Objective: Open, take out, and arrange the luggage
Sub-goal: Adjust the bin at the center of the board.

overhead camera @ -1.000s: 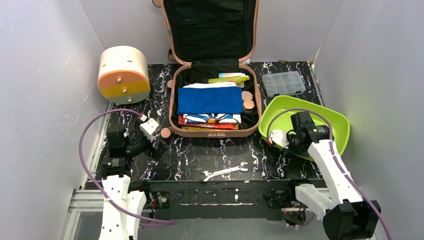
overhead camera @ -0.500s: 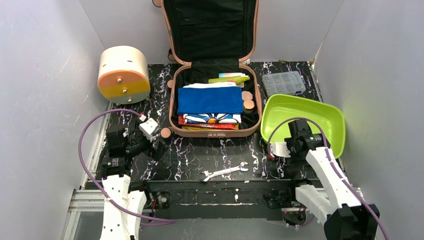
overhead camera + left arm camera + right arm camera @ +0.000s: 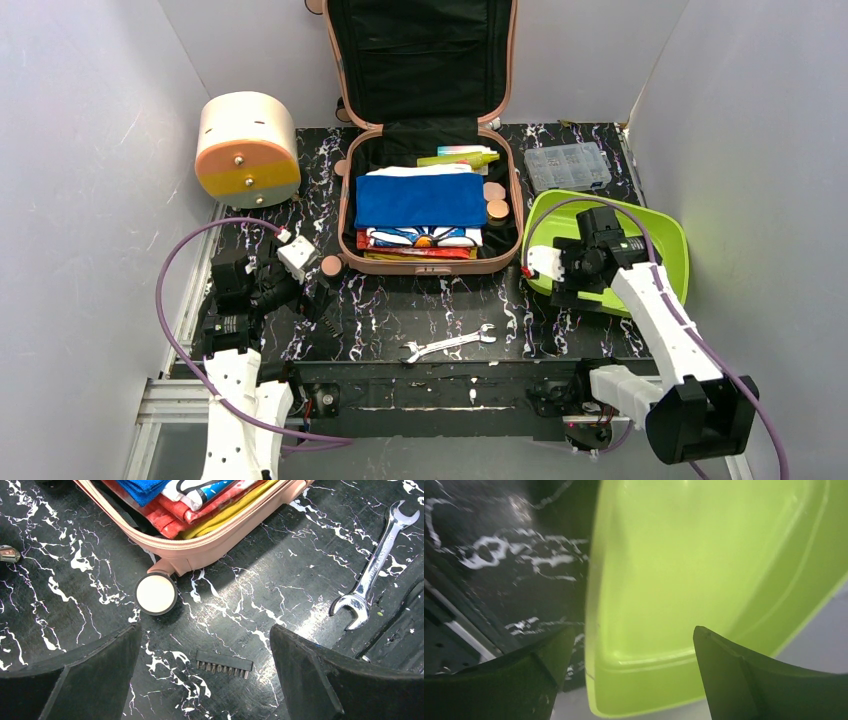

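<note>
Open luggage (image 3: 420, 60) fills the counter (image 3: 380, 300) centre, lid upright at the far wall. The near strip is passable, only a wrench (image 3: 448, 343) and a bit strip there. Drum box (image 3: 246, 148) blocks far left, green tray (image 3: 668, 240) blocks right.

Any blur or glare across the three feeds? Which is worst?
Right wrist is worst: the lime-green tray and the white veining on the table are smeared, with soft sheen on the tray. Left wrist is crisp: wrench and bit strip have clean edges. Top external is sharp and evenly lit, but the black lining of the suitcase lid shows little detail.
</note>
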Robot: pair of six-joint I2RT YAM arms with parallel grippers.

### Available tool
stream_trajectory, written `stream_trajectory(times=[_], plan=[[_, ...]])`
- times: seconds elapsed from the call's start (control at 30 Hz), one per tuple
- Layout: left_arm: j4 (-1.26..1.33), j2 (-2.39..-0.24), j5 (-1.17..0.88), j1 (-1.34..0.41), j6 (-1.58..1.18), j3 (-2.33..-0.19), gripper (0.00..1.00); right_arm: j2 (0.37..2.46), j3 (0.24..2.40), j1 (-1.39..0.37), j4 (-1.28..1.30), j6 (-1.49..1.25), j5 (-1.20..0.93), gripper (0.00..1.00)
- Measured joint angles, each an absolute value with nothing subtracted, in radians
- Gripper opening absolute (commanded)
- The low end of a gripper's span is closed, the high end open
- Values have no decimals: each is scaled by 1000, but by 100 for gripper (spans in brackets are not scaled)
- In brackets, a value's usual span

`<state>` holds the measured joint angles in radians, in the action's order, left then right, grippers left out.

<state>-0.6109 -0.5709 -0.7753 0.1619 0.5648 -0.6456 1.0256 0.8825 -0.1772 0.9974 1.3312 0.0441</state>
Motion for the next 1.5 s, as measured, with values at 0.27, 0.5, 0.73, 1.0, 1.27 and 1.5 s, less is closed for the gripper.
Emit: stream_trajectory(times=[0.27, 0.5, 0.73, 1.0, 1.27, 1.5], plan=[[-611, -574, -779, 173, 565, -646, 99, 1149, 862, -179, 996, 1203, -146, 60], [-611, -580, -782, 176, 565, -646, 99, 1155, 826, -179, 956, 1151, -186, 8], [-612, -580, -789, 184, 565, -646, 99, 1114, 807, -179, 950, 1191, -125, 1], [-612, -582, -797, 195, 564, -646, 99, 1022, 801, -179, 977, 1258, -104, 1], [-615, -582, -801, 202, 564, -646, 99, 989, 724, -179, 905, 1295, -119, 1], [-616, -587, -802, 208, 564, -646, 99, 997, 689, -179, 802, 1336, -89, 1]])
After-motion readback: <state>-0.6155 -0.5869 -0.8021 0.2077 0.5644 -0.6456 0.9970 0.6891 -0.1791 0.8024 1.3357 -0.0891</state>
